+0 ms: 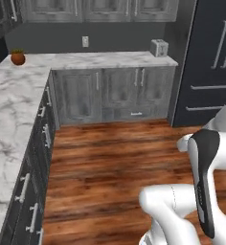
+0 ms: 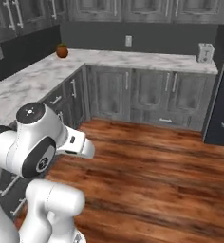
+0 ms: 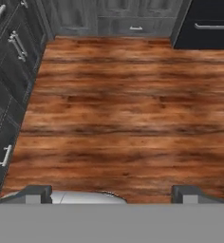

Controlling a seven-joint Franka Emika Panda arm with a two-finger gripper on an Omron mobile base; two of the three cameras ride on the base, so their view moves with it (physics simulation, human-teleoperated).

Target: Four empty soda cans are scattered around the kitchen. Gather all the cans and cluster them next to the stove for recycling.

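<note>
1. I have the white arm folded in over its base, and the two-finger gripper (image 3: 111, 193) points down at the floor; in the hand view its two dark fingertips (image 3: 34, 193) stand far apart with nothing between them, so the jaws are wide and empty.
2. I take the L-shaped white marble counter (image 1: 19, 103) as my landmark: it runs along the left wall and turns along the back wall.
3. At the counter's far corner sits a small round terracotta pot with a green plant (image 1: 17, 57), right against the back wall.
4. At the counter's right-hand end stands a small boxy silver toaster (image 1: 159, 48), well apart from the pot.
5. Under the counter I see grey wood-grain cabinet doors with metal bar handles (image 1: 119, 93).
6. Just beyond the counter's right-hand end rises a tall dark-fronted refrigerator with long silver handles (image 1: 213, 62).
7. The reddish-brown plank floor (image 3: 118, 109) spreads out in front of the counter, and the gripper hangs over it.
8. I cannot pick out any soda can or the stove on or near the counter from here.
</note>
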